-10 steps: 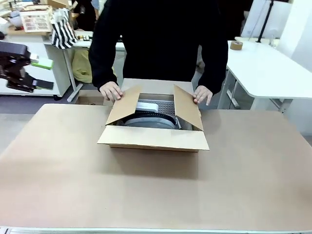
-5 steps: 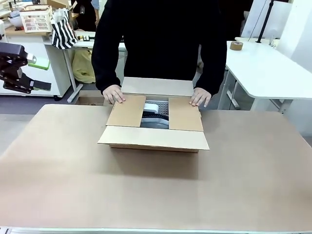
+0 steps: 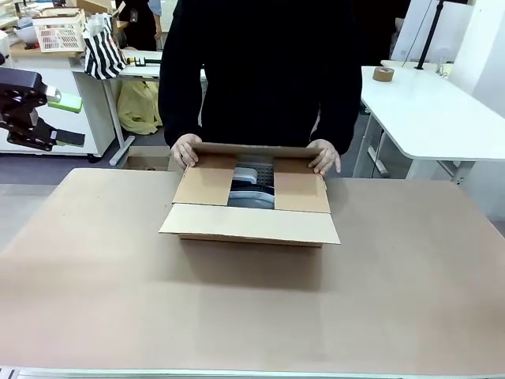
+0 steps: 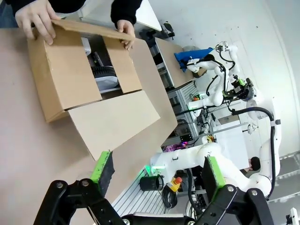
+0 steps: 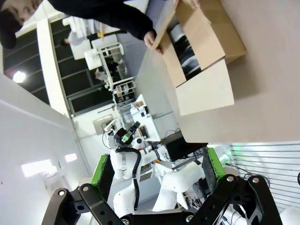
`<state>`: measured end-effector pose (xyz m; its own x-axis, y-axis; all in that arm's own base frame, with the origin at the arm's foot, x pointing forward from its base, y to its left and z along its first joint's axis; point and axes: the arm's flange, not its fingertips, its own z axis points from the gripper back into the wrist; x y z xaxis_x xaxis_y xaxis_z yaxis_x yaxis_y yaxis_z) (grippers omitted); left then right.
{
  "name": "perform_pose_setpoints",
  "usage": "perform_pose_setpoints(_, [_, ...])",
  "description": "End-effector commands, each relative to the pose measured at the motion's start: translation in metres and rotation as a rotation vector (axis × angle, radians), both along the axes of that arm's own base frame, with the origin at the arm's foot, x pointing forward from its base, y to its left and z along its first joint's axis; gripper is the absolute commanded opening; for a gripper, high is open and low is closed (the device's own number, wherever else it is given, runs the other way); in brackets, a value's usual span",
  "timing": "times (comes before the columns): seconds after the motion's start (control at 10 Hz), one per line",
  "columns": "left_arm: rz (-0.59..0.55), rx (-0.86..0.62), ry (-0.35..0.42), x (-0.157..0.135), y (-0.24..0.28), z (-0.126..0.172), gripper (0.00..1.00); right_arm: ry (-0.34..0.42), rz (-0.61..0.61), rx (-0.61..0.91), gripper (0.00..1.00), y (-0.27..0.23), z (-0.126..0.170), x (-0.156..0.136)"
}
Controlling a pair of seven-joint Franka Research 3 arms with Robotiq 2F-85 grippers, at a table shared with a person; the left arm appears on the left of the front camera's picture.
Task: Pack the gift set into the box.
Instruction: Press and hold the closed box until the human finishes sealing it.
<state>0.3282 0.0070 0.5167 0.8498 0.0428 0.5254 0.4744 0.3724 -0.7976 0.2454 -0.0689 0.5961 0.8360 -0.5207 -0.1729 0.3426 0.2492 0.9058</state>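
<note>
Both the left end effector and right end effector gape wide, empty, well apart from the box. The box sits toward the far side of the desk, its side flaps folded over the gift set, a person's hands holding its far flap.

Bright, even room light falls on the brown surface, where the box throws only a soft shadow toward the camera. The front view is sharp and evenly exposed. Both wrist views bend strongly toward their edges, and in the right wrist view a lamp blows out white against a dimmer background.
</note>
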Motion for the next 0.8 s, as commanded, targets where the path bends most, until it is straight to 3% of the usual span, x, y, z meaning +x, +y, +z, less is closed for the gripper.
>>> perform_pose_setpoints(0.0, [-0.009,-0.023,-0.031,0.0028,-0.0001,0.0000,1.00,-0.030,0.015,0.012,1.00,0.0014,0.0004,0.0034])
perform_pose_setpoints(0.7, [-0.009,-0.023,-0.031,0.0028,-0.0001,0.0000,1.00,-0.030,0.015,0.012,1.00,0.0014,0.0004,0.0034])
